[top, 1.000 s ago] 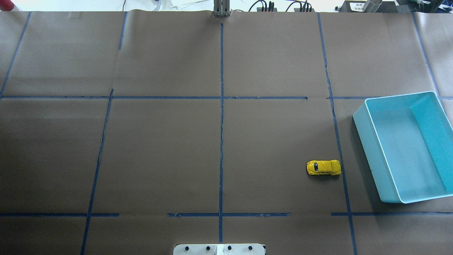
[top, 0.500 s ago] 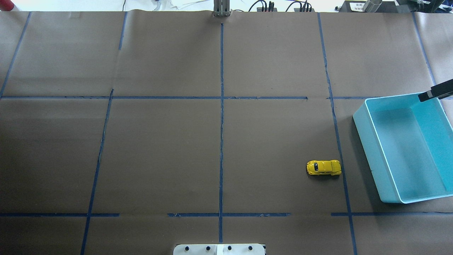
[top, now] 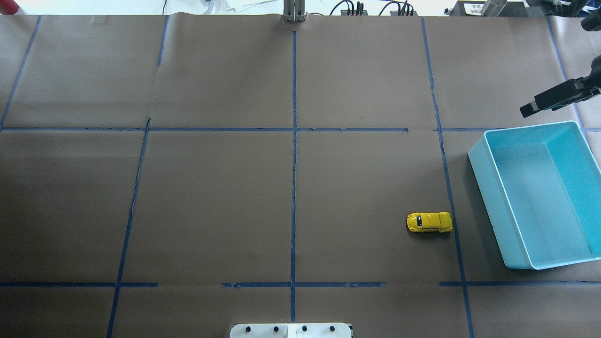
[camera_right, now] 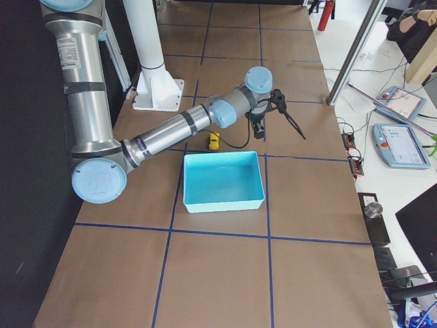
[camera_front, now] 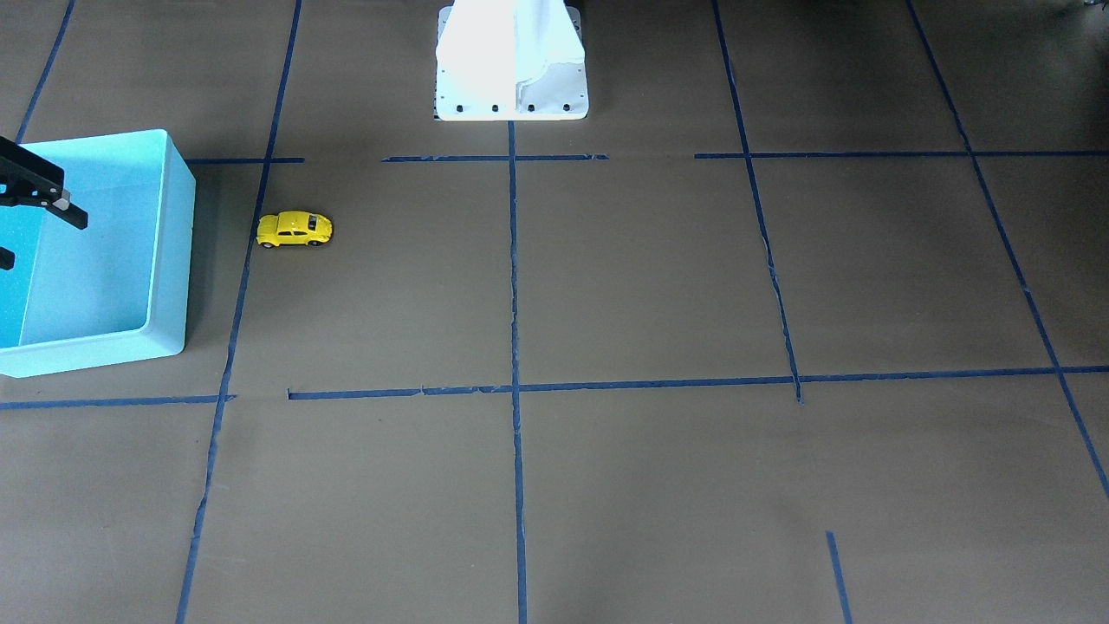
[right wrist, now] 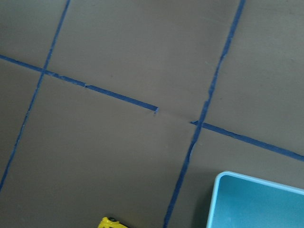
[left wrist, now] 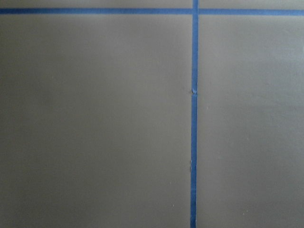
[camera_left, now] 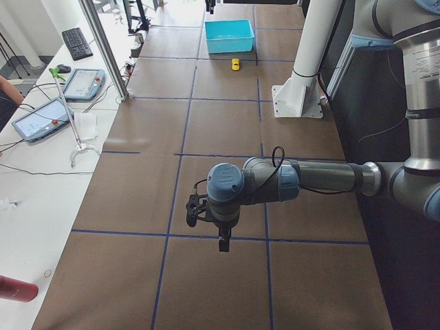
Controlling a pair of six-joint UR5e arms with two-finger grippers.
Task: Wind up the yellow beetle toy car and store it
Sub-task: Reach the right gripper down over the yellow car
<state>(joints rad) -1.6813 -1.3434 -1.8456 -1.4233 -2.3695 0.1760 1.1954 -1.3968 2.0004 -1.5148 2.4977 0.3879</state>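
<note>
The yellow beetle toy car (top: 429,222) stands on its wheels on the brown table, just left of the light blue bin (top: 483,188). It also shows in the front-facing view (camera_front: 295,229), the right wrist view's bottom edge (right wrist: 111,223) and both side views (camera_left: 236,64) (camera_right: 214,141). My right gripper (camera_front: 39,238) hangs open and empty in the air near the bin's far corner. One black finger (top: 540,104) shows at the overhead view's right edge. My left gripper (camera_left: 218,237) hangs over bare table far from the car. I cannot tell whether it is open or shut.
The bin (camera_front: 169,260) holds nothing. Blue tape lines (top: 293,164) grid the brown paper. The robot's white base (camera_front: 511,61) stands at the near table edge. Tablets and cables (camera_right: 399,140) lie beyond the far edge.
My right gripper has come in from the right edge over the bin's far corner and moved on past its far rim. The car and the bin have not moved.
</note>
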